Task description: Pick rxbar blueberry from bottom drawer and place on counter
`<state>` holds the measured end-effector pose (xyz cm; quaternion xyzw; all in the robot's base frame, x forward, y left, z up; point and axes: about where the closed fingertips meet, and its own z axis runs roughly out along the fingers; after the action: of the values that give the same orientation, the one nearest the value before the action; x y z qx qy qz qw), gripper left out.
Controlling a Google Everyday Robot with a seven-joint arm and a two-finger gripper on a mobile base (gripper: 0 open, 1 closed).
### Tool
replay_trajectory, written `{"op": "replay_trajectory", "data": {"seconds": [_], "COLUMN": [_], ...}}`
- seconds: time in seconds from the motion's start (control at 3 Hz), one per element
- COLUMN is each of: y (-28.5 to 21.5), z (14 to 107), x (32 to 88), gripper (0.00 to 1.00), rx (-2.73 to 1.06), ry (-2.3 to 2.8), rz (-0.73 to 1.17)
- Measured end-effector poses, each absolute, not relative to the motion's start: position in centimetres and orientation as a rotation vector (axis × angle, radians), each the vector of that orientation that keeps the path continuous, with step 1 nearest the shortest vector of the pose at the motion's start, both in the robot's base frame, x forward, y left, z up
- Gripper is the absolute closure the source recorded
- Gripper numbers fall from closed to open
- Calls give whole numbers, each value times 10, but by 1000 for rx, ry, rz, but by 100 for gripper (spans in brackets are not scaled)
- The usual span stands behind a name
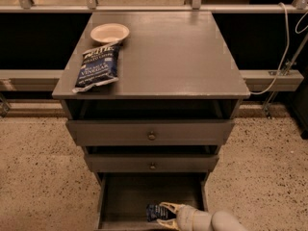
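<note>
Your gripper (165,214) sits low at the front of the bottom drawer (124,196), and as far as this angle shows, it is clamped on the right end of the rxbar blueberry (153,211), which is held up off the drawer's floor near its front edge. Expect a light, flat, fairly stiff bar in a slick wrapper, so hold across its narrow width. The counter (178,52) above already carries a chip bag (96,67) and a bowl (109,32).
</note>
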<state>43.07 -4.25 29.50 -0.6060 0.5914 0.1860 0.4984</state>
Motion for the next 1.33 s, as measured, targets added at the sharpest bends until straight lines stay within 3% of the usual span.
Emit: {"op": "replay_trajectory", "data": {"seconds": [0.67, 1.33], "y": [-13, -11], "z": [412, 440], "x": [378, 388], "gripper": [100, 100], "rx": [-1579, -1602], "ry": [1612, 1646], "rz": [604, 506]}}
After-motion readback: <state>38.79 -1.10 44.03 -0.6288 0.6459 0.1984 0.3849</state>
